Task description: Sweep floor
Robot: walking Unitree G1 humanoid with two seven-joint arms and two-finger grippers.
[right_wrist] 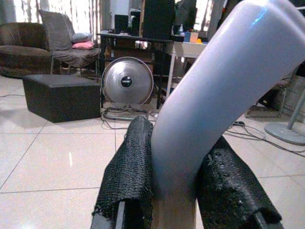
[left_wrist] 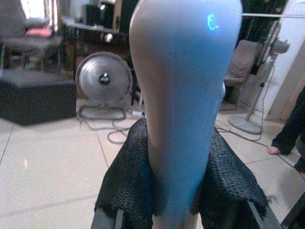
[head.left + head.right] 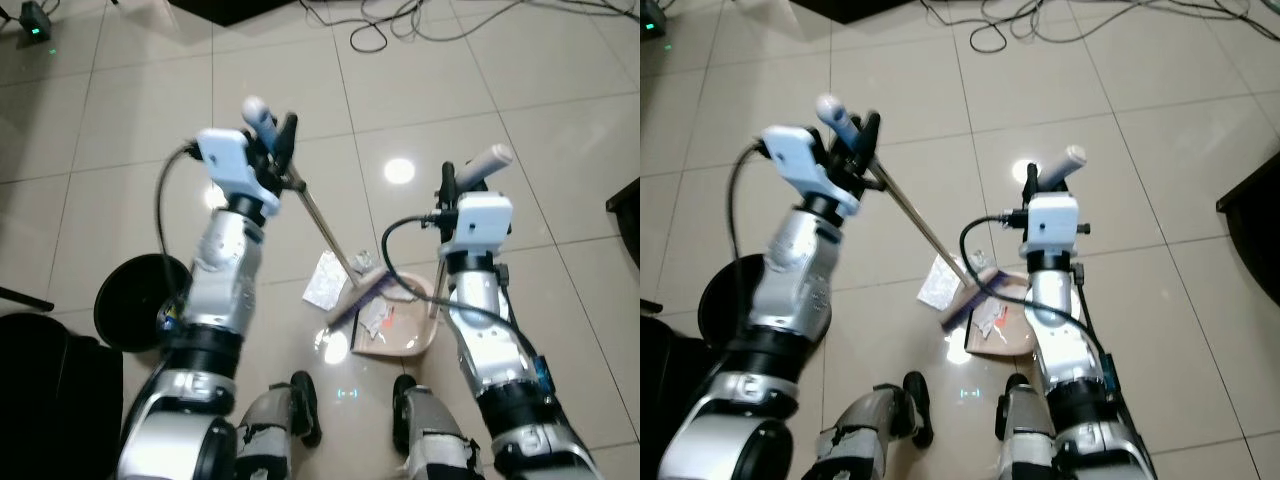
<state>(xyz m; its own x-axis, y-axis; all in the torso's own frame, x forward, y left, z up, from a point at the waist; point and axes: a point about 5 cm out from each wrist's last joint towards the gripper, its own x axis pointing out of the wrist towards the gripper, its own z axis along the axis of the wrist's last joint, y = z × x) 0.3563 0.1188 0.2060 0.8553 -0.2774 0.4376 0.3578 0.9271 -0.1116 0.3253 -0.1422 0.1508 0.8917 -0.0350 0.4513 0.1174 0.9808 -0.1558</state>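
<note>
On the tiled floor (image 3: 120,120) in front of the robot's feet: broom (image 3: 322,225) head sits at the dustpan (image 3: 400,335) mouth, white paper scraps (image 3: 325,280) just beside it, more scraps inside the pan. Left end effector (image 3: 268,135) clamped on the broom's blue-capped handle; right end effector (image 3: 462,178) clamped on the dustpan's grey handle. Black round bin (image 3: 135,300) left of the left arm, cables (image 3: 400,25) farther out.

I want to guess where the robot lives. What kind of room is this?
Probably a living room in a home: a sofa with an armchair, a round floor fan and a shiny tiled floor with cables.
</note>
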